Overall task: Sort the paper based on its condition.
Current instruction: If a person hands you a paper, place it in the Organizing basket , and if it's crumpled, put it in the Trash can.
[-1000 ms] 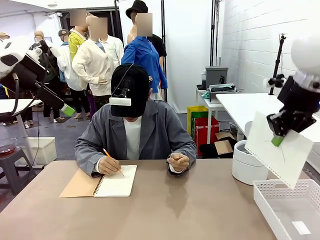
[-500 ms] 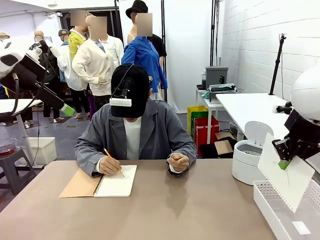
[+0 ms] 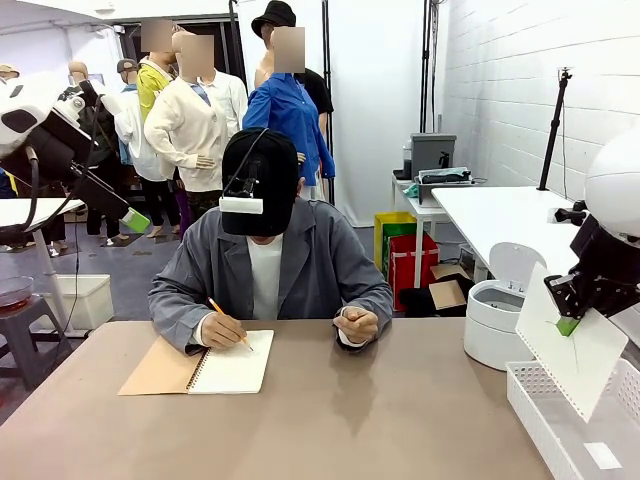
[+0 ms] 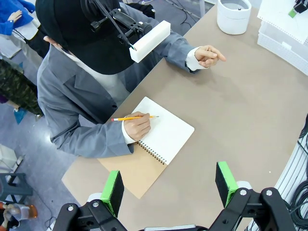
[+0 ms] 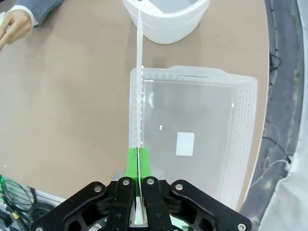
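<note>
Brown table (image 3: pixel 400 420), white brick-walled room. Right gripper (image 3: pixel 568 327) pinches paper (image 3: pixel 587 374), which hangs tilted, long axis sloping down-right. Left gripper (image 4: pixel 169 180) fingers spread, empty.

Brown table (image 3: pixel 400 410) bears an open notebook (image 3: pixel 232 362), a white basket (image 3: pixel 530 405) and a round white bin (image 3: pixel 495 345)

1. notebook (image 3: pixel 235 365) lies on the table (image 3: pixel 400 420), left of middle, before the person (image 3: pixel 265 260).
2. basket (image 3: pixel 535 415) sits at the table's right edge, with the bin (image 3: pixel 495 330) just behind it.
3. paper (image 3: pixel 572 350) hangs over the basket.
</note>
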Robot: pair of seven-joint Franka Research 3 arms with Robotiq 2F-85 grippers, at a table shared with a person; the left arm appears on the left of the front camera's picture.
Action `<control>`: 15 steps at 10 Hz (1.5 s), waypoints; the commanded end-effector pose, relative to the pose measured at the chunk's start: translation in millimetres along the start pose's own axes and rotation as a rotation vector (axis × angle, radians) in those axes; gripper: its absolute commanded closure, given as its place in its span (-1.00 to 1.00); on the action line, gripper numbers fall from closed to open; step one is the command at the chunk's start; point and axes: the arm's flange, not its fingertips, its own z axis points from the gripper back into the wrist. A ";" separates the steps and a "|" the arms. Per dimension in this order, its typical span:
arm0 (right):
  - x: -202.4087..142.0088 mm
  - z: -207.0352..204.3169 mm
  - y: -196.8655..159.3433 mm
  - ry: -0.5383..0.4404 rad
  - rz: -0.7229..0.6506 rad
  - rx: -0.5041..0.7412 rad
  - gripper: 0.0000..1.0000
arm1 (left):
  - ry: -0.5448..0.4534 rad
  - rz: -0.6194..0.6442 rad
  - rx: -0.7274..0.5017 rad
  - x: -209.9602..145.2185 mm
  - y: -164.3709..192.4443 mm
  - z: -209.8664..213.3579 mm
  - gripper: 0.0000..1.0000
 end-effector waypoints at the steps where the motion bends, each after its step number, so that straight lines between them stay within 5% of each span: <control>1: -0.8 -3.0 0.0 0.007 0.014 -0.007 1.00 | 0.002 0.006 -0.010 -0.3 -0.3 0.6 -1.00; 4: -6.4 -11.5 2.2 -0.013 -0.017 0.016 1.00 | 0.002 0.006 -0.010 -0.3 -0.3 0.6 -1.00; 15: -62.4 -66.0 -16.2 0.150 -0.044 0.059 1.00 | 0.002 0.006 -0.010 -0.3 -0.3 0.6 -1.00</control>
